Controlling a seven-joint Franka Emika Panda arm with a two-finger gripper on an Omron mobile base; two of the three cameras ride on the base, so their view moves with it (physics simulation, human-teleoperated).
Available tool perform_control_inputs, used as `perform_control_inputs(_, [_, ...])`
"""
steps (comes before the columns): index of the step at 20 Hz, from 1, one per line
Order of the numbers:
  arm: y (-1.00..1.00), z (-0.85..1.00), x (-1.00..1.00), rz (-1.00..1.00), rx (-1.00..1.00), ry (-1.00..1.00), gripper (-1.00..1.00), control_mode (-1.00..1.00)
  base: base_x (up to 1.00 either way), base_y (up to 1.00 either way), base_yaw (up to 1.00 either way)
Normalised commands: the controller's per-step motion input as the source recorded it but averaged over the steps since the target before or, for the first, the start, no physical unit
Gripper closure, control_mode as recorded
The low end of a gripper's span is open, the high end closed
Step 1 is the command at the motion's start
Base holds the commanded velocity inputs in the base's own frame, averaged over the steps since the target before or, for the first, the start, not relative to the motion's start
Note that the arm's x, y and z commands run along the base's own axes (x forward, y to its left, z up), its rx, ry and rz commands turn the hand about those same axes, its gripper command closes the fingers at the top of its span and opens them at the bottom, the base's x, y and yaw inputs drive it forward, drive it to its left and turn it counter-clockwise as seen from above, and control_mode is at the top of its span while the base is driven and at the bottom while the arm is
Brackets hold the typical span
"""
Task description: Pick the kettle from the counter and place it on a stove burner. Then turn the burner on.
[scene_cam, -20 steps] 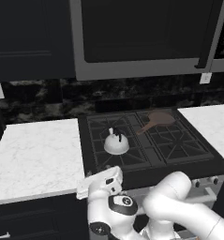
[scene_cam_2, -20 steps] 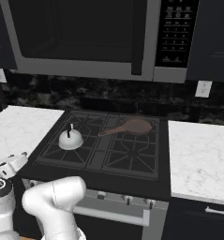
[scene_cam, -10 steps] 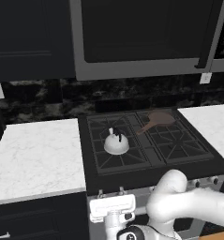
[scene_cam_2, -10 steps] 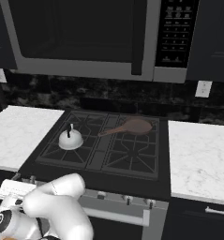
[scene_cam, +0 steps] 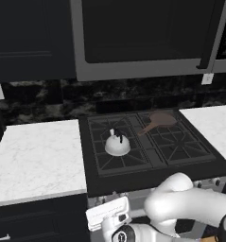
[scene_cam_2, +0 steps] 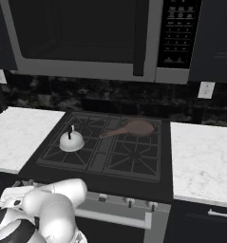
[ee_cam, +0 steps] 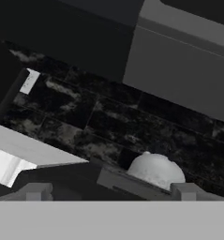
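Kettle seen low across the stove edge

The kettle (ee_cam: 155, 169) shows as a pale dome rising behind the dark front edge of the stove (ee_cam: 85, 176), its lower part hidden by that edge. To its left lies the white counter (ee_cam: 19, 152), seen at a slant. Behind both runs a black veined backsplash (ee_cam: 108, 117) with a small white outlet (ee_cam: 29, 80) at the left. Above hangs the grey underside of the microwave (ee_cam: 179, 70). Two grey fingertips (ee_cam: 36, 192) stand wide apart at the bottom.
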Motion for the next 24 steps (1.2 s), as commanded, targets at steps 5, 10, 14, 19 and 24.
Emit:
perform_control_inputs(5, [0.00,-0.49,0.01,0.00,0.08,0.00,-1.00,-1.00,0.00,0.00,0.00])
perform_control_inputs(10, [0.13,-0.88,0.00,-0.03,0.18,-0.03,-1.00,-1.00,0.00,0.00,0.00])
perform_control_inputs(14, [0.00,-0.38,0.29,-0.05,0.21,-0.02,-1.00,-1.00,0.00,0.00,0.00])
perform_control_inputs(19, [-0.14,-0.23,0.26,0.00,0.21,0.00,-1.00,-1.00,0.00,0.00,0.00])
perform_control_inputs(24, [-0.59,0.00,0.34,0.00,0.24,0.00,-1.00,-1.00,0.00,0.00,0.00])
